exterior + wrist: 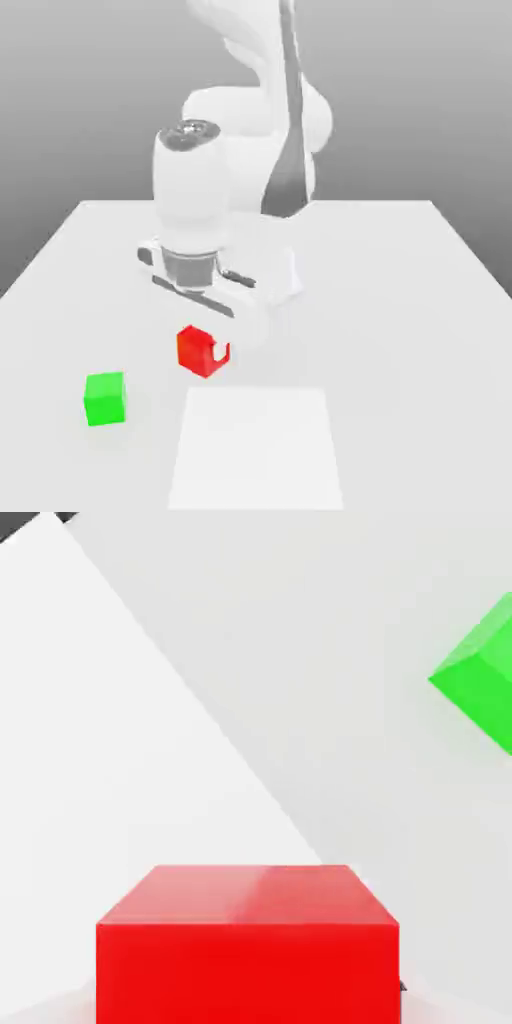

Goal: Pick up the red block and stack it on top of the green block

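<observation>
Open table (400, 330) separates red block (201, 352), green block (105, 399).

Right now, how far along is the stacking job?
The gripper has reached the red block, which sits close up in the hand view. Whether it is gripped or lifted, I can't tell. The green block stands apart with nothing on top, so carrying the red one over and setting it down are left.
</observation>
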You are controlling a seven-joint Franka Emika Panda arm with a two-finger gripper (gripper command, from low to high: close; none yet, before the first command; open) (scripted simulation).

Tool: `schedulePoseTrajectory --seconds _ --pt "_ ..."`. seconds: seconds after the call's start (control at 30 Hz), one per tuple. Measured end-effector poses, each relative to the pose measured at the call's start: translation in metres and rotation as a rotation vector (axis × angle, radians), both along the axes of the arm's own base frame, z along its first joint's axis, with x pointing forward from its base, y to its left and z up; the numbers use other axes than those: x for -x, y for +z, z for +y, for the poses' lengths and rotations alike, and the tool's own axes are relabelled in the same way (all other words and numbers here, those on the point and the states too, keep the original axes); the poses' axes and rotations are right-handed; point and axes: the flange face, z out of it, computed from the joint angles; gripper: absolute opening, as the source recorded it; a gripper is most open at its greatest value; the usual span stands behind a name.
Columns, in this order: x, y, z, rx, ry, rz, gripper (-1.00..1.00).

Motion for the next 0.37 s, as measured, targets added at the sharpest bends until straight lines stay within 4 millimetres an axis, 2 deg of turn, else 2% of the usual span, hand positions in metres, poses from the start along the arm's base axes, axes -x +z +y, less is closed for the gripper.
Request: schedulePoseTrajectory --seconds 0.07,0.1,0.17,0.27,0.3,0.37 --pt "0.002 0.008 -0.047 0.001 -0.11 0.001 -1.0" --pt "0.005 0.004 -0.062 0.0 -0.145 0.001 -1.0" --pt "0.005 -0.013 -0.071 -0.002 -0.163 0.0 -1.0" --pt "0.004 -0.043 -0.07 0.001 -0.161 0.001 -1.0" --pt "0.005 -0.049 -0.07 0.003 -0.161 0.001 1.0" --pt "0.005 -0.049 -0.07 0.003 -0.161 0.001 1.0"
